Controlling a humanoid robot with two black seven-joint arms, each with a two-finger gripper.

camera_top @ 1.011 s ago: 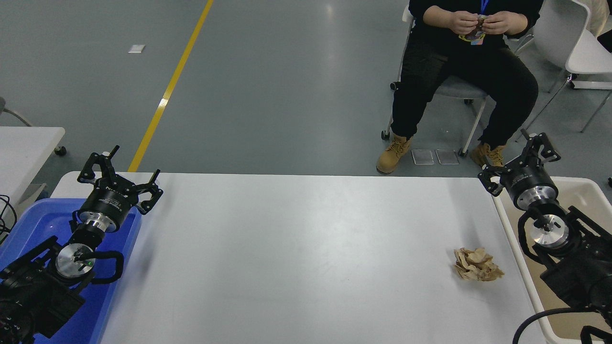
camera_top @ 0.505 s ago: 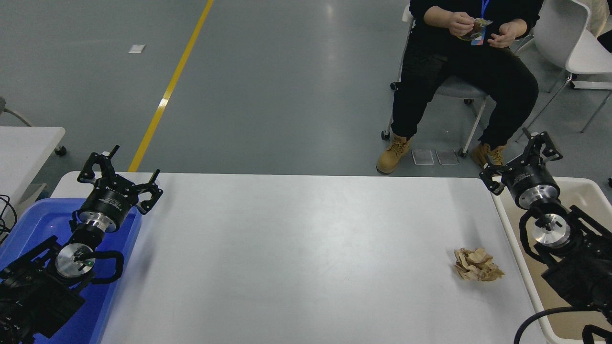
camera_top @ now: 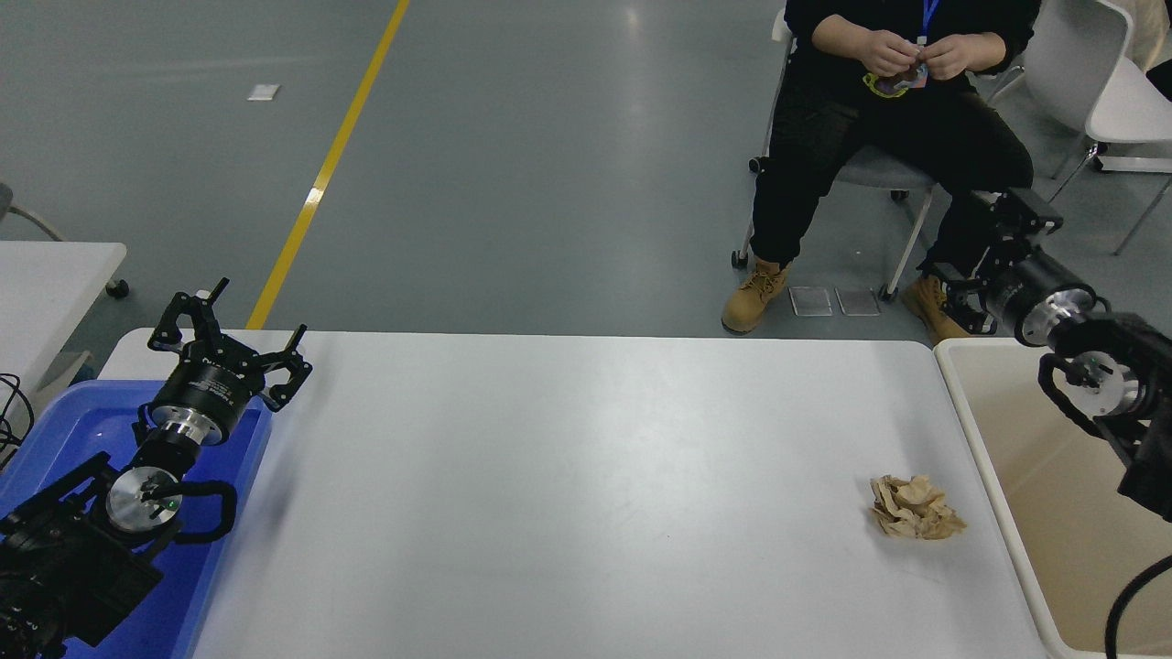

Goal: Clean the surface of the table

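The table surface (camera_top: 568, 458) is a wide white top filling the lower middle of the head view. A crumpled ball of brown paper (camera_top: 916, 520) lies on it near the right edge. My right gripper (camera_top: 984, 256) hangs open and empty beyond the table's far right corner, well above and behind the paper, seen against a seated person's dark trousers. My left gripper (camera_top: 245, 316) is parked open at the far left, above the far rim of a blue bin (camera_top: 55, 439).
A cream plastic tub (camera_top: 1080, 531) stands against the table's right edge under my right arm. A person (camera_top: 897, 137) sits on a chair beyond the far right corner, hands busy with a small object. A smaller white table (camera_top: 46, 275) is at the left.
My right arm has lifted a little, its gripper still beyond the table's far right corner. The paper and the left arm have not moved.
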